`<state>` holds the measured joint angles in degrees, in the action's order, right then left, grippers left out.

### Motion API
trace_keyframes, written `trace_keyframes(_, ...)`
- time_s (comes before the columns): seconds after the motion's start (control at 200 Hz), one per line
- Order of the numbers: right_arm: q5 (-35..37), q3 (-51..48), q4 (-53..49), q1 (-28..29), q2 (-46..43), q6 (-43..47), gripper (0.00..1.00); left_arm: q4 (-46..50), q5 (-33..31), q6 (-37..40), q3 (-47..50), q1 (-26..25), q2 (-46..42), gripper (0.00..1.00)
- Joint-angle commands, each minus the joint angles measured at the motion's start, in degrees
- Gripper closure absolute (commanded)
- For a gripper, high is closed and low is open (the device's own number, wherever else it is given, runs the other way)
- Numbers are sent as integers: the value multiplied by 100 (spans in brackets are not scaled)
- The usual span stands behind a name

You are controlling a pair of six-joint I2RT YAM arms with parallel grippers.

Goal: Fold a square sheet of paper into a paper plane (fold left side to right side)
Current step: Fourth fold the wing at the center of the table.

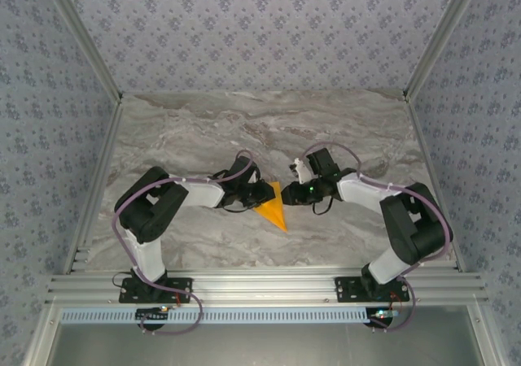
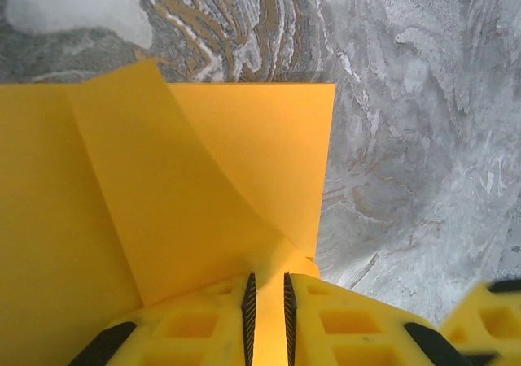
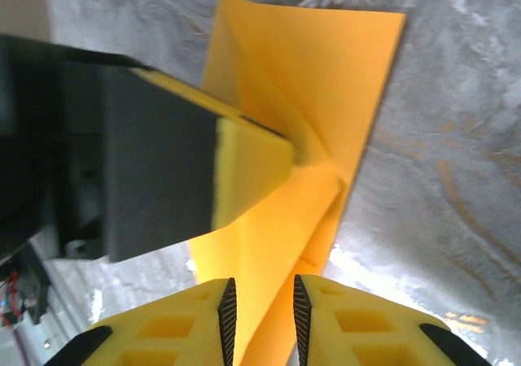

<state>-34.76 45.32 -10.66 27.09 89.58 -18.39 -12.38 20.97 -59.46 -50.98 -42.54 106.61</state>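
The square sheet of paper (image 1: pixel 275 211) is folded into a bright-orange creased wedge with its point toward the near edge, at the middle of the table between both arms. My left gripper (image 1: pixel 264 193) comes at it from the left. In the left wrist view the left gripper (image 2: pixel 266 278) is shut on a raised fold of the paper (image 2: pixel 203 203), which curls up from the flat layer. From the right, my right gripper (image 1: pixel 286 192) meets the same spot. Its jaws (image 3: pixel 260 283) stand a little apart above the paper, open, just beside the left gripper's finger (image 3: pixel 244 167).
The marble table (image 1: pixel 244 130) is bare around the paper on all sides. An aluminium rail (image 1: pixel 260 285) runs along the near edge where both arm bases are bolted. Patterned walls close in the back and both sides.
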Motion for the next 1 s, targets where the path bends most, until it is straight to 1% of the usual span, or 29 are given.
trace_keyframes(0.0, -812, -215, -96, 139, -198, -50, 72, 450, -277, 53, 220, -35, 88, 82)
trace_keyframes(0.05, -1121, -319, 80, 218, -196, -171, 73, 447, -290, 58, 229, -41, 80, 82)
trace_keyframes(0.1, -1282, -368, 172, 301, -159, -249, 74, 452, -287, 62, 229, -36, 77, 82)
trace_keyframes(0.225, -1322, -318, 115, 529, 65, -228, 74, 450, -288, 58, 221, -37, 80, 82)
trace_keyframes(0.42, -955, -274, -80, 608, 380, -79, 74, 450, -285, 58, 215, -35, 79, 82)
trace_keyframes(0.6, -819, -295, -159, 642, 598, 32, 74, 481, -280, 75, 211, -39, 84, 82)
trace_keyframes(0.994, -497, -297, -377, 716, 724, 182, 74, 491, -278, 84, 194, -10, 114, 83)
